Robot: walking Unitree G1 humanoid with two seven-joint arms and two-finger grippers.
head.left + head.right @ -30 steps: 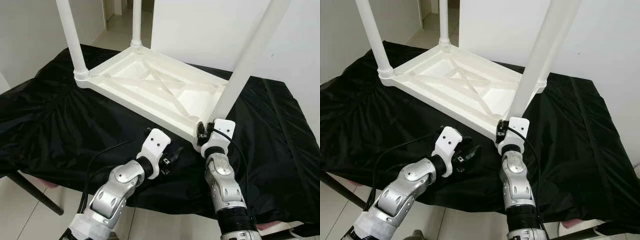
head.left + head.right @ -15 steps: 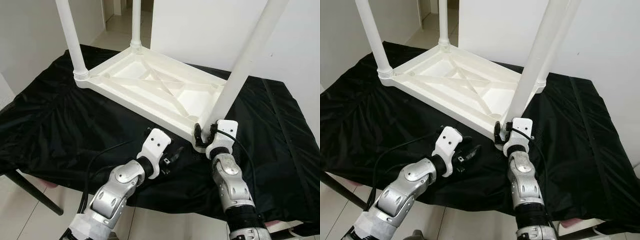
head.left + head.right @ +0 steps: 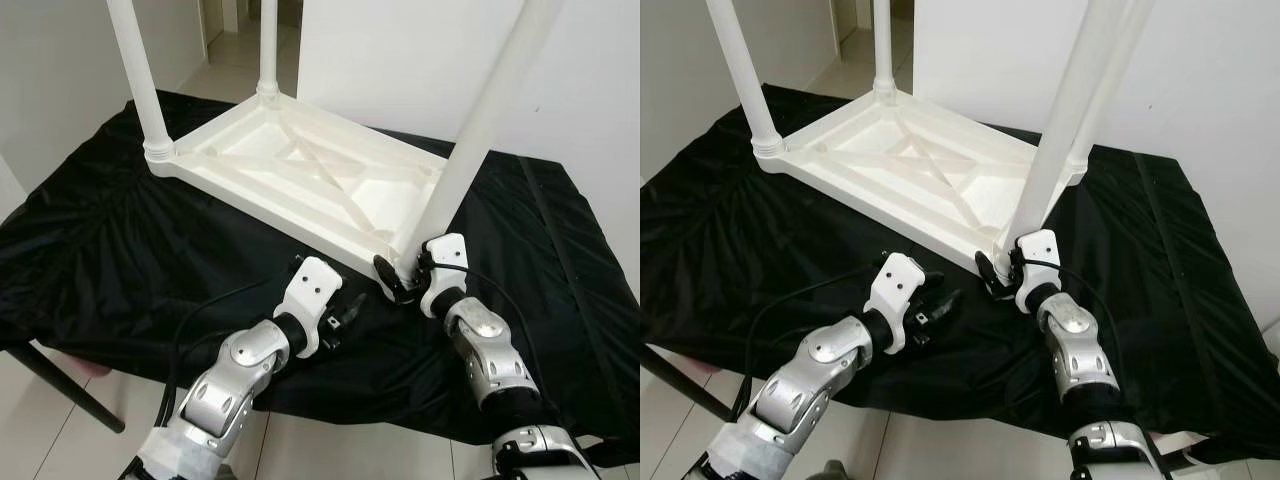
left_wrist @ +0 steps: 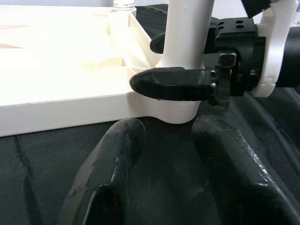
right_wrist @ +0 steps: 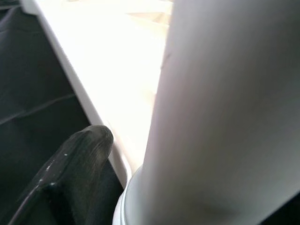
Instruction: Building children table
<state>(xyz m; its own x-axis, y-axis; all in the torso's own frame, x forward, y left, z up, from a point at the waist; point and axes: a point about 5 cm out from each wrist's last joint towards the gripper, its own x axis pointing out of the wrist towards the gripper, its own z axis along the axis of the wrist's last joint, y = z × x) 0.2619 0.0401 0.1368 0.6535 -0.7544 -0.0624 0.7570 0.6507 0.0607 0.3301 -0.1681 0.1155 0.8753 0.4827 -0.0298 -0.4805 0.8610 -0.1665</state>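
A white plastic children's table [image 3: 262, 203] lies upside down on a black cloth, its legs standing up. My right gripper [image 3: 397, 277] is at the near right corner, open around the base of the near right leg [image 3: 480, 130]. In the left wrist view one black finger [image 4: 173, 83] crosses the front of that leg [image 4: 187, 37] and the other curves behind it. The right wrist view has the leg [image 5: 225, 117] very close beside one finger [image 5: 79, 154]. My left gripper [image 3: 345, 312] rests open on the cloth just short of that corner, holding nothing.
The black cloth [image 3: 120, 270] covers a work table whose front edge runs just under my arms. Two more white legs rise at the far left [image 3: 135, 70] and back [image 3: 267, 45]. A dark stand leg [image 3: 60, 385] slants to the tiled floor. White wall stands behind.
My right forearm has swung out to the right while its gripper stayed at the leg base, so the wrist has turned around the leg. The left arm has not moved.
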